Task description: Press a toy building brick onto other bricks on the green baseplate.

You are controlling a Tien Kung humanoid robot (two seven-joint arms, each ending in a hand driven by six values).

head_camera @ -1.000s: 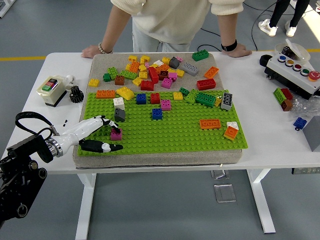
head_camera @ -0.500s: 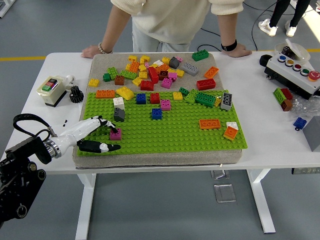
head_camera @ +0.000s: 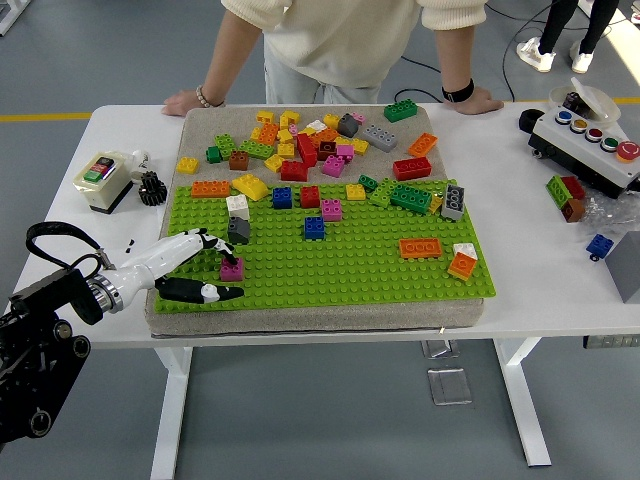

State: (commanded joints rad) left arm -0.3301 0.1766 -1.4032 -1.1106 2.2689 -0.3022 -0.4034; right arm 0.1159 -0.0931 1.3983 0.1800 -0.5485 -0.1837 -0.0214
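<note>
A green baseplate [head_camera: 350, 262] lies on a grey mat. On its left front part sits a small magenta brick [head_camera: 232, 269]. My left hand [head_camera: 230, 277] reaches in from the lower left; its white fingers [head_camera: 212, 244] rest on top of the magenta brick, while the thumb [head_camera: 205, 292] lies apart on the plate's front edge. Nothing is grasped in the hand. Just behind stands a white-and-grey brick stack [head_camera: 238, 220]. Blue [head_camera: 314, 228], orange [head_camera: 421, 247] and red [head_camera: 310, 196] bricks are fixed elsewhere on the plate. My right arm is out of view.
Several loose bricks [head_camera: 300, 140] are heaped on the mat behind the plate. A person stands at the far side, both hands [head_camera: 184, 101] resting on the table edge. A switch box [head_camera: 100, 178] sits at the left, a button panel [head_camera: 590, 145] at the right.
My left hand has stayed on the magenta brick, with only a slight shift of the forearm. Bricks and the person have not moved.
</note>
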